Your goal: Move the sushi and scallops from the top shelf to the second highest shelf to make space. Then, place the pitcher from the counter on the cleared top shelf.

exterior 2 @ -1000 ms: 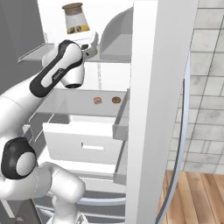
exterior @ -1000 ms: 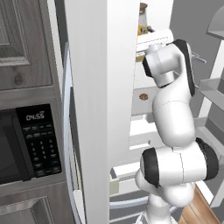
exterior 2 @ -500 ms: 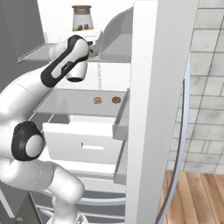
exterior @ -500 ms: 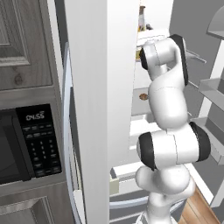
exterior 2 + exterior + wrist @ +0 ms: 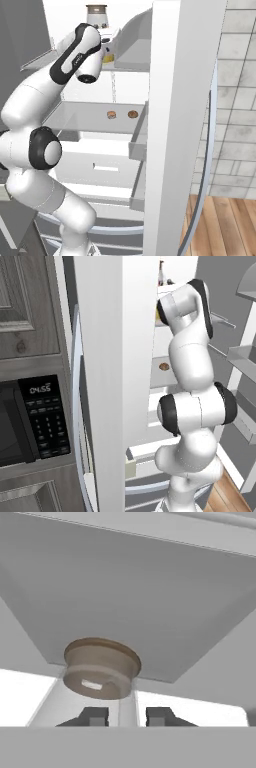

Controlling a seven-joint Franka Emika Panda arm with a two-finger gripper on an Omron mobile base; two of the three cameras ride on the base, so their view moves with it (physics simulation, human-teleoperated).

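Standing upright, pitcher [image 5: 96, 16] on top shelf [image 5: 131, 61], brownish top uppermost

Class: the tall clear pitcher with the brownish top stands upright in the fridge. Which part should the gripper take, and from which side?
On the pitcher, the slim neck under its flared brownish top, approached level from the open front: the wider top should stop it slipping, and the gripper sits astride that neck.

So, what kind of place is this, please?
Most likely a home kitchen. An open fridge with pale shelves holds food morsels, a built-in microwave sits among grey wood cabinets, and the wall is tiled.
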